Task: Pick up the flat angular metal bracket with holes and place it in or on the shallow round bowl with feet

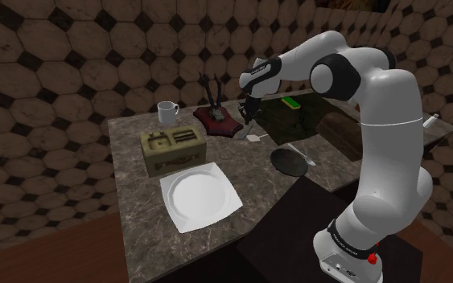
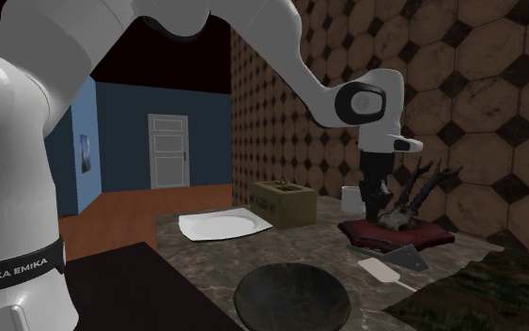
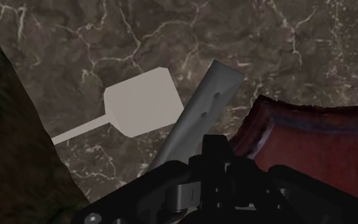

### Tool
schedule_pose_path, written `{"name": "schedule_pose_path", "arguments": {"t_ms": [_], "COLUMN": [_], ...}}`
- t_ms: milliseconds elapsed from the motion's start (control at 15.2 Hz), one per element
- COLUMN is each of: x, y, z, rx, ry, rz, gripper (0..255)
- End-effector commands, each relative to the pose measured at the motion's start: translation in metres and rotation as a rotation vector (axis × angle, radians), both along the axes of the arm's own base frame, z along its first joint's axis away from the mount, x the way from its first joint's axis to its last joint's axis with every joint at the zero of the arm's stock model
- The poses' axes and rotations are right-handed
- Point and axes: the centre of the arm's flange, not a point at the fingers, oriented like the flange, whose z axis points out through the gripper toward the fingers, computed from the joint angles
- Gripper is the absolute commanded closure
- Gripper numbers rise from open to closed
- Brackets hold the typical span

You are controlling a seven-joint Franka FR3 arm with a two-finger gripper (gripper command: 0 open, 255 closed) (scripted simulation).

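The flat grey metal bracket (image 3: 206,107) with small holes lies slanted on the marble counter, one end against the red plaque (image 3: 311,143). It also shows in the second exterior view as a grey angled plate (image 2: 406,259), and in the shoulder view beside the plaque (image 1: 245,130). My black gripper (image 3: 215,143) hangs just above it with its fingers together and nothing held; from outside it (image 1: 249,115) (image 2: 381,218) stands over the plaque's edge. The shallow dark round bowl (image 1: 289,161) (image 2: 290,296) sits on the counter nearer the stand.
A white spatula (image 3: 142,102) (image 1: 255,138) lies next to the bracket. The red plaque (image 1: 219,120) carries dark antlers (image 2: 422,188). A white square plate (image 1: 200,197), an olive box (image 1: 170,149), a white mug (image 1: 166,112) and a green item (image 1: 290,102) share the counter.
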Motion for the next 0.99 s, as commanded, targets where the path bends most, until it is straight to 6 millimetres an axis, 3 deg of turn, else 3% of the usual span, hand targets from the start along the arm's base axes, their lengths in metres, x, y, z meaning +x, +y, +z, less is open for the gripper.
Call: {"name": "schedule_pose_path", "arguments": {"t_ms": [0,66,132,462,924], "x": [0.000,0.000,0.000,0.044,0.033], "y": [0.000,0.000,0.000,0.042,0.044], "z": [0.000,0.000,0.000,-0.054,-0.089], "rx": [0.000,0.000,0.000,0.017,0.017], "ry": [0.000,0.000,0.000,0.316,0.316], "rz": [0.000,0.000,0.000,0.011,0.011], "gripper": [255,255,0,0,0]}}
